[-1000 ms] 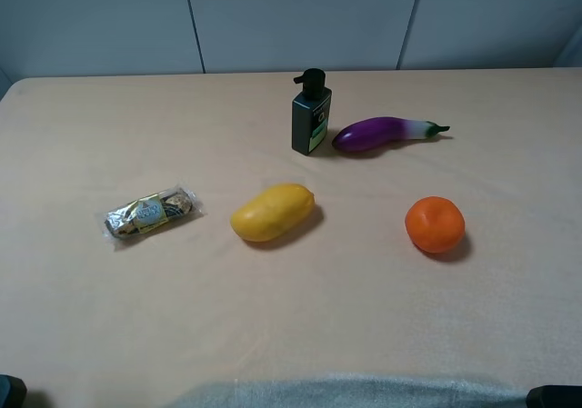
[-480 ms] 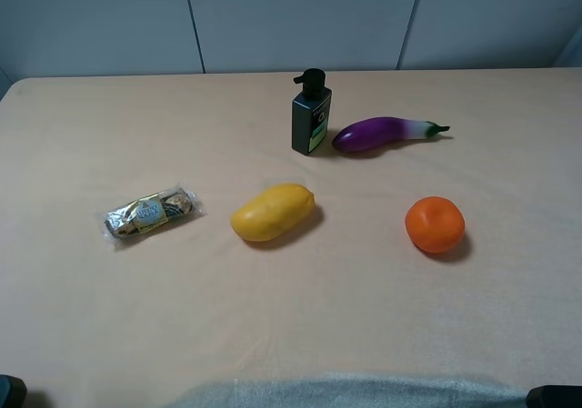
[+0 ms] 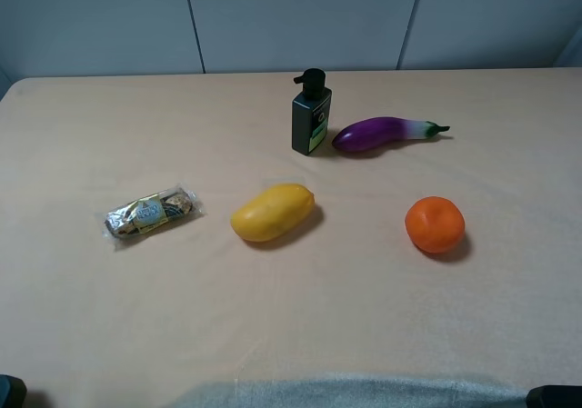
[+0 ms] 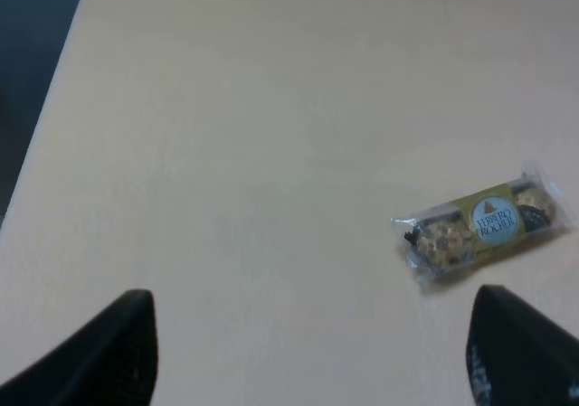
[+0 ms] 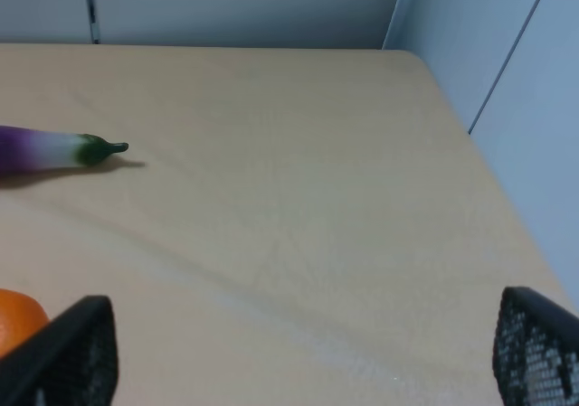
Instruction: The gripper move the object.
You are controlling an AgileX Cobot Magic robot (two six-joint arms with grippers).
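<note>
The job has not started yet. The bottle [image 3: 311,114] stands up straight on the table [image 3: 91,317], and no claw is near it. All of the moving is left to do: a claw must go to the bottle, grab it, lift it and put it down somewhere else.

The bottle is the thing to find, so here is what sits around it. The eggplant [image 3: 386,134] lies just beside the bottle, on the right in the high view, and I cannot tell if they touch. The mango [image 3: 272,213] lies near the bottle, closer to the robot. The orange [image 3: 435,223] is farther from the bottle, closer to the robot and past the eggplant. The candy pack [image 3: 151,213] is well apart from the bottle, out to the left in the high view.

Both claws are far back from the bottle, down at the robot's edge of the table. Neither wrist camera shows the bottle at all.

The left claw [image 4: 312,352] is open wide. Its two dark fingers [image 4: 109,352] stick up at the edges of its camera picture with bare table between them. It holds nothing and touches nothing. The candy pack lies ahead of it.

The right claw [image 5: 303,352] is open wide too, and it is empty. Only the eggplant's green-tipped end and a bit of the orange show in its camera.
</note>
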